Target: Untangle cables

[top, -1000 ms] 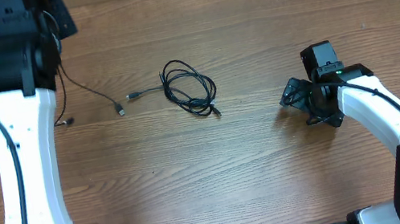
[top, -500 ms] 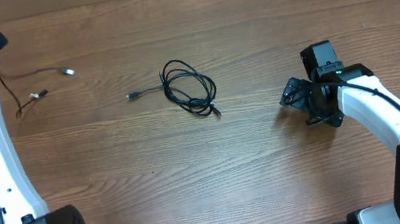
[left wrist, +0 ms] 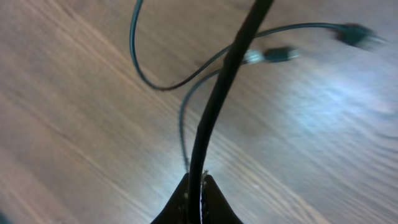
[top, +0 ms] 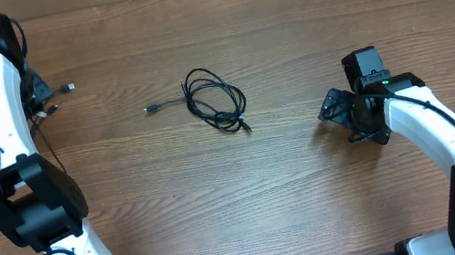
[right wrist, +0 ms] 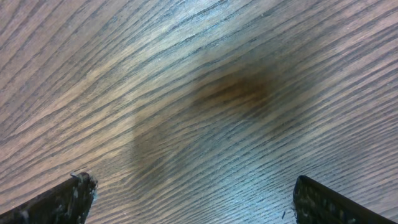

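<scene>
Upper left, the left jaws pinch one thin cable [left wrist: 217, 99]; the right jaws stand spread. The coiled cable [top: 214, 111], mid-frame, looks light and floppy; I'd take its outer loop.

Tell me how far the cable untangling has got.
Done: one thin cable is apart from the coiled cable, over at the far left. In hand: the left fingers are shut on that thin cable. Left: the coiled cable in the middle is looped on itself, with nothing touching it. The right fingers stand open over the table, holding nothing.
</scene>
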Action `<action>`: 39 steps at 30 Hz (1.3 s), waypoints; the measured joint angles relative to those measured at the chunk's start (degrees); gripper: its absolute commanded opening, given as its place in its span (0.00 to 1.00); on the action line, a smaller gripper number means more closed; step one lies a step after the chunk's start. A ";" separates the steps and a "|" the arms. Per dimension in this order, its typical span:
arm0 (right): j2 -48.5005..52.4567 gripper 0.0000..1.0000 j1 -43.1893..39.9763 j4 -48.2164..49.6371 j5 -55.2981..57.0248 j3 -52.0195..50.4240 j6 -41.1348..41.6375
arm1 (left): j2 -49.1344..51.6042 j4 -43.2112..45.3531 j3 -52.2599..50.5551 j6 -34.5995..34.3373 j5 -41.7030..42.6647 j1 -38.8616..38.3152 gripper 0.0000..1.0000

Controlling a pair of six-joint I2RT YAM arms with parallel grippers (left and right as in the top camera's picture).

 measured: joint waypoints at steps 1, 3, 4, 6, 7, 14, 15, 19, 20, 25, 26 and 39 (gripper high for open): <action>0.00 1.00 0.00 -0.02 0.00 0.00 0.00 | 0.57 -0.42 0.00 -0.22 -0.90 0.28 0.69; 0.00 1.00 0.00 -0.02 0.00 0.00 0.00 | 1.55 -1.07 0.00 -0.22 -2.40 1.29 0.97; 0.00 1.00 0.00 0.00 -0.02 0.00 0.00 | 1.75 -1.14 0.00 -0.17 -2.69 1.77 1.00; 0.00 1.00 0.00 0.02 0.00 0.00 -0.02 | 1.75 -1.70 -0.02 -0.22 -2.21 2.99 1.00; 0.00 1.00 0.00 0.00 0.00 0.00 0.00 | 1.75 -1.86 -0.02 -0.24 -1.11 3.85 1.00; 0.00 1.00 0.00 -0.02 0.00 0.00 0.02 | 1.77 -4.04 2.32 -0.22 11.28 8.50 1.00; 0.00 1.00 0.00 0.00 -0.02 0.00 0.00 | 1.77 -4.83 3.85 -0.24 13.88 9.18 1.00; 0.00 1.00 0.00 0.00 0.00 0.00 0.00 | 1.77 -7.04 12.07 -0.24 25.66 11.78 1.00; 0.00 1.00 0.00 0.00 -0.02 0.00 -0.02 | 1.75 -7.63 13.97 -0.24 28.24 12.31 0.94; 0.00 1.00 0.00 0.02 -0.02 0.00 0.00 | 1.75 -7.98 15.65 -0.28 29.83 12.46 0.49; 0.00 1.00 0.00 0.00 0.00 0.00 -0.02 | 1.75 -7.74 15.30 -0.39 28.68 12.44 0.35; 0.00 1.00 0.00 0.00 0.00 0.00 -0.02 | 1.75 -2.75 2.01 13.75 45.33 6.51 0.11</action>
